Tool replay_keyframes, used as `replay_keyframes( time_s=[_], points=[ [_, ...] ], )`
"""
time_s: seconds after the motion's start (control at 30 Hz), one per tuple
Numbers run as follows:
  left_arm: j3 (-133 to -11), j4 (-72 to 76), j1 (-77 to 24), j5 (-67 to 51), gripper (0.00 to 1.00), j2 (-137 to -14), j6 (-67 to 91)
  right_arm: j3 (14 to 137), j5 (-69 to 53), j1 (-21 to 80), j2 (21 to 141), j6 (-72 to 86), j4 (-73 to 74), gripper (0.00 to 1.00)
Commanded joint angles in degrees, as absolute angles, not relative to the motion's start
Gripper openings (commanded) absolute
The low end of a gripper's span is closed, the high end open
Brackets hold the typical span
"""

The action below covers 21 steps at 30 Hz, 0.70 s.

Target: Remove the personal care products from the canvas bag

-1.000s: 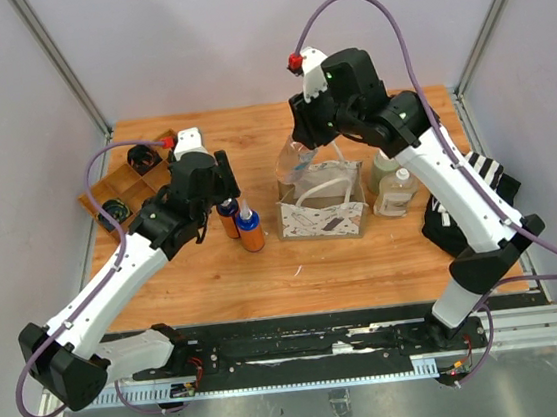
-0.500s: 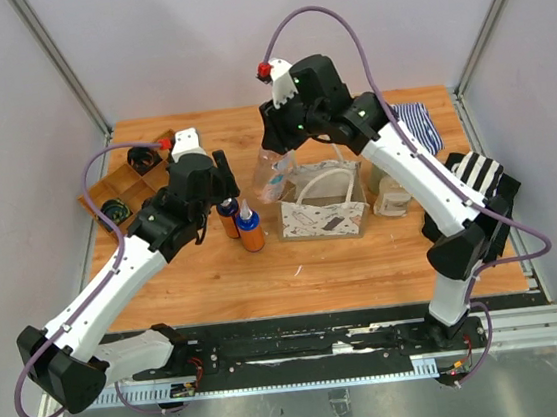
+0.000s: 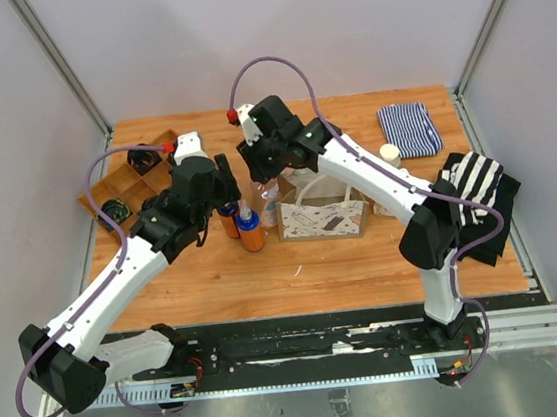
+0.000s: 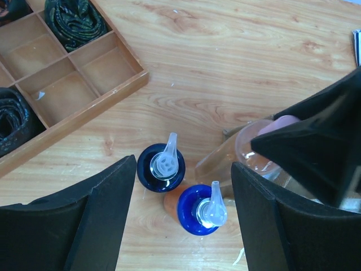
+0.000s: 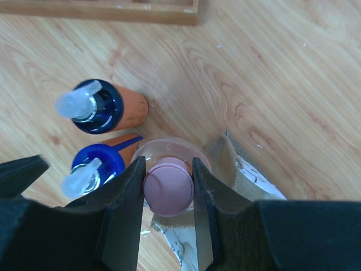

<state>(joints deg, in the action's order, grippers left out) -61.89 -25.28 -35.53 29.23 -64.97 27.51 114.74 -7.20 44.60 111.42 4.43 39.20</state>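
My right gripper (image 3: pixel 266 182) (image 5: pixel 168 165) is shut on the pink cap (image 5: pixel 168 189) of a clear bottle (image 3: pixel 270 207). It holds the bottle upright just left of the canvas bag (image 3: pixel 326 219) (image 5: pixel 248 176), close to two orange bottles with blue caps (image 3: pixel 250 234) (image 3: pixel 228 219). My left gripper (image 3: pixel 225 194) (image 4: pixel 183 169) is open and empty, hovering over those two bottles (image 4: pixel 161 167) (image 4: pixel 202 209). The clear bottle (image 4: pixel 248 155) also shows at the right of the left wrist view. A white-capped bottle (image 3: pixel 390 153) stands right of the bag.
A brown wooden compartment tray (image 3: pixel 126 191) (image 4: pixel 84 90) with dark rolled-up cloths sits at the far left. A blue striped cloth (image 3: pixel 410 128) lies at the back right and a black-and-white striped cloth (image 3: pixel 475 181) at the right edge.
My right arm has swung left with the clear pink-capped bottle, from above the bag to beside the orange bottles. This uncovered the blue striped cloth. The left arm has not moved.
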Motion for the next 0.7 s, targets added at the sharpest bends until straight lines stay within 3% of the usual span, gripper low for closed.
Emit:
replay_keyframes(
  time_s=[0.0, 0.1, 0.2, 0.3, 0.33, 0.37, 0.67],
  points=[
    [-60.99, -23.11, -35.25, 28.74, 0.73, -64.50, 28.63, 113.58, -2.69, 46.83, 111.70, 2.86, 33.31, 0.09],
    [-61.02, -22.98, -35.24, 28.37, 0.73, -64.58, 28.65, 111.95, 0.40, 47.72, 113.15, 2.13, 33.27, 0.11],
    [-61.32, -23.09, -35.26, 27.99, 0.73, -64.51, 28.61, 110.34, 2.20, 47.99, 113.20, 2.22, 33.18, 0.28],
    [-61.52, -23.44, -35.29, 27.72, 0.73, -64.02, 28.57, 108.21, 4.09, 48.25, 111.88, 2.87, 33.16, 0.63],
    [-61.38, -23.41, -35.25, 27.63, 0.73, -63.77, 28.52, 107.24, 4.47, 48.33, 110.83, 3.20, 32.96, 0.77],
    [-61.32, -23.50, -35.27, 27.68, 0.73, -63.59, 28.48, 106.22, 4.82, 48.26, 109.70, 3.51, 32.66, 0.98],
    [-60.71, -24.68, -35.31, 28.06, 0.73, -62.09, 28.14, 96.56, 6.15, 48.26, 98.46, 4.91, 30.85, 0.99]
  ],
)
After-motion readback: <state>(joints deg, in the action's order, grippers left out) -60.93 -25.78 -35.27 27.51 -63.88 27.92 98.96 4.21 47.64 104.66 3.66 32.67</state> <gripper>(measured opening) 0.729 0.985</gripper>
